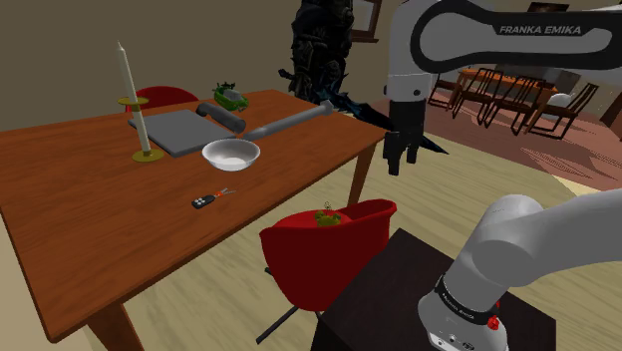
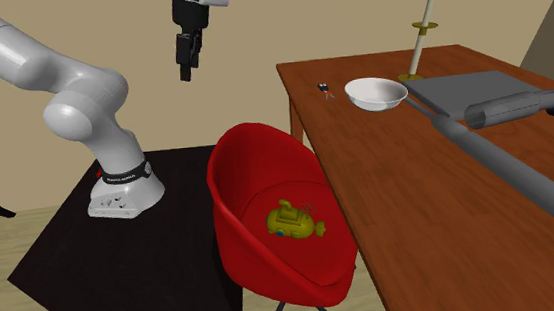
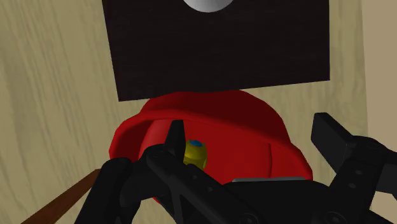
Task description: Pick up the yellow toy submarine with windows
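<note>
A small yellow toy submarine [image 2: 295, 220] with round windows lies on the seat of a red shell chair [image 2: 256, 171] pushed up to the wooden table. The same toy [image 1: 326, 215] sits in the chair [image 1: 329, 249] in the shoulder view. My black gripper [image 2: 188, 70] hangs high in the air, well above the chair and off toward the stand, fingers pointing down. It [image 1: 397, 165] is open and holds nothing. In the wrist view the fingers [image 3: 175, 130] stand wide apart around the gripper centre [image 3: 249, 127], and the submarine [image 3: 195, 153] peeks out beside one finger, far below.
The brown table [image 1: 100, 199] carries a white bowl [image 1: 230, 154], a tall candle on a holder [image 1: 128, 95], a grey slab [image 1: 179, 130], a long grey tube [image 1: 289, 122], a key fob [image 1: 204, 200] and a green toy [image 1: 230, 96]. The black stand [image 2: 122, 261] adjoins the chair.
</note>
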Robot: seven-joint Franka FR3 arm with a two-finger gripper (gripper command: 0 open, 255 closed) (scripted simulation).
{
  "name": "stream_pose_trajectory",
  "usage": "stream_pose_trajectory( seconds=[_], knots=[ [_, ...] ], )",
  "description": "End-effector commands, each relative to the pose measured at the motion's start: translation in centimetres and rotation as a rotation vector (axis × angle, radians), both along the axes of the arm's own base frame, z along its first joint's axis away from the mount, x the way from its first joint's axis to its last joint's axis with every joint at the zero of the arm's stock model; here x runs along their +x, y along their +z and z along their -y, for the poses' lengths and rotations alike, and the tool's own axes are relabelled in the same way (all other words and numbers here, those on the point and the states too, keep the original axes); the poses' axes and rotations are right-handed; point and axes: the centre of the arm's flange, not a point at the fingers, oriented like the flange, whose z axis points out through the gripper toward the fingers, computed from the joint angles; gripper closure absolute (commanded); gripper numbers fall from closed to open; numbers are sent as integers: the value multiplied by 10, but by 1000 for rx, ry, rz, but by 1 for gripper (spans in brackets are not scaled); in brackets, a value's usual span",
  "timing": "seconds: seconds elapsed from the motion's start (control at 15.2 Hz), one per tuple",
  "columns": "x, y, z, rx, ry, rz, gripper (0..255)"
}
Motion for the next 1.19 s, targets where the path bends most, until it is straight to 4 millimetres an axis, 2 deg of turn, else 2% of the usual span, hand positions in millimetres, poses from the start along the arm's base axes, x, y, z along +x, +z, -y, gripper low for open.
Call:
stream_pose_trajectory(
  seconds=[0.0,1.12],
  knots=[
    [0,0,0,0,0,0,0],
    [87,-181,65,10,-44,148,0]
  ],
)
